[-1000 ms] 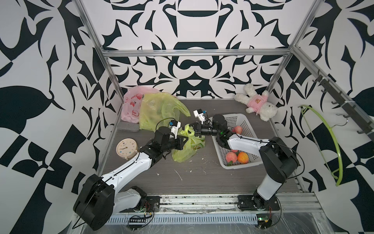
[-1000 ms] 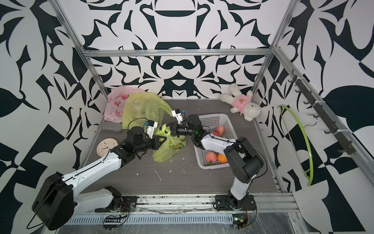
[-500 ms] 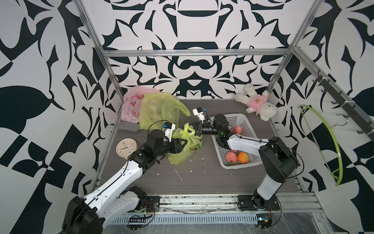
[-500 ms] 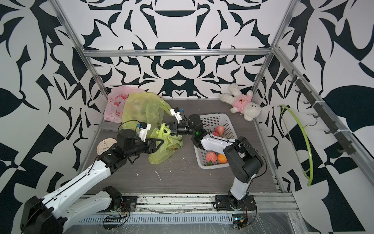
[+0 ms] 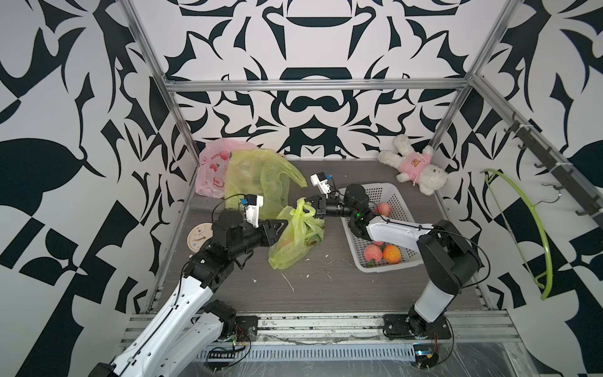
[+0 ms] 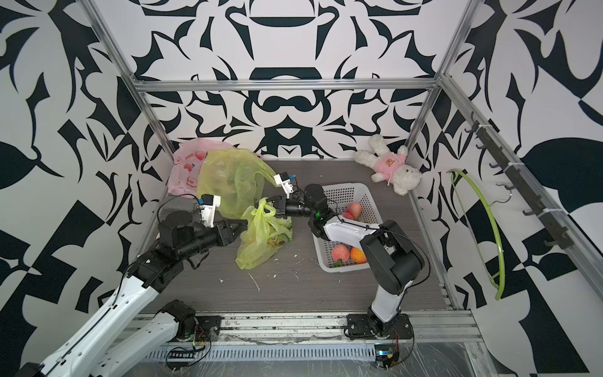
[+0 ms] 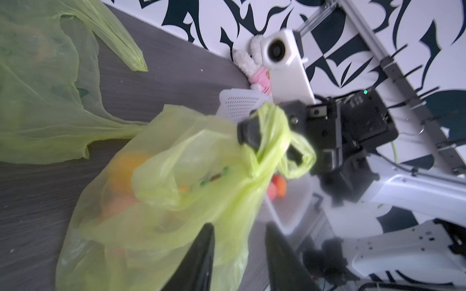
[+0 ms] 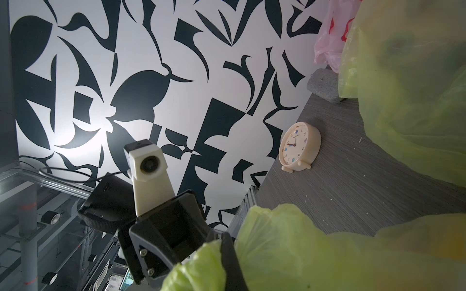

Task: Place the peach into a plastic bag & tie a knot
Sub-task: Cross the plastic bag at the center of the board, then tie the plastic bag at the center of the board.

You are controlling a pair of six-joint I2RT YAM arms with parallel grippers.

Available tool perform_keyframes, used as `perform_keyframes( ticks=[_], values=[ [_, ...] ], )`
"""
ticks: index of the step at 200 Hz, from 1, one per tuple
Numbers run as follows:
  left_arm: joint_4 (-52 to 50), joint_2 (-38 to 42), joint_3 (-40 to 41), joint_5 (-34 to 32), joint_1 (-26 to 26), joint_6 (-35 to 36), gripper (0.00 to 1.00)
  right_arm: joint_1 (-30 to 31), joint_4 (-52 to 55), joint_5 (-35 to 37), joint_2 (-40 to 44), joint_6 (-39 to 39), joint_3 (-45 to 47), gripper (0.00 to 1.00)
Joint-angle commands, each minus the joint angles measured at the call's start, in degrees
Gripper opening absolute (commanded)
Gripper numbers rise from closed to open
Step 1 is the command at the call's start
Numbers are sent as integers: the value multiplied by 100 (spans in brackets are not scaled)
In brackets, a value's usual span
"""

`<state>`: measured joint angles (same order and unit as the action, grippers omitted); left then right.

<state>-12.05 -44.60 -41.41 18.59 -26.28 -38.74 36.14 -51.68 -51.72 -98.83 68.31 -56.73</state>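
Left gripper [image 5: 282,225]: fingers partly apart against the crinkled, translucent yellow-green plastic bag [image 5: 295,251], visibly gripping nothing. A rounded orange-pink peach [image 7: 117,205] blurs through the film. Right gripper [image 5: 312,211] pinches the twisted handles tight, beside the white perforated basket [image 5: 391,188]. Bare grey tabletop [image 5: 326,287] lies in front.

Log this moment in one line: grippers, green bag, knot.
right gripper: shut on bag handle | left gripper: open beside green bag | green bag: resting on table, fruit inside | knot: unclear
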Motion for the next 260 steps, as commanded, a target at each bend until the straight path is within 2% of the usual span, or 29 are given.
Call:
perform_keyframes(
  ticks=[1, 19, 67, 192, 260],
  values=[
    [699, -236, -251, 748, 296, -756, 34, 34, -115, -92, 151, -184, -238, 0],
    [1002, -497, -387, 1086, 417, -1091, 34, 33, -90, -93, 145, -196, -252, 0],
    [1100, -1036, -500, 1424, 416, -1293, 34, 33, -39, -101, 173, -224, -267, 0],
    [1090, -1358, -447, 1448, 405, -1232, 28, 92, 50, -127, 125, -261, -373, 0],
    [1144, -1477, -485, 1467, 407, -1249, 16, 121, 141, -163, 149, -318, -383, 0]
  ],
)
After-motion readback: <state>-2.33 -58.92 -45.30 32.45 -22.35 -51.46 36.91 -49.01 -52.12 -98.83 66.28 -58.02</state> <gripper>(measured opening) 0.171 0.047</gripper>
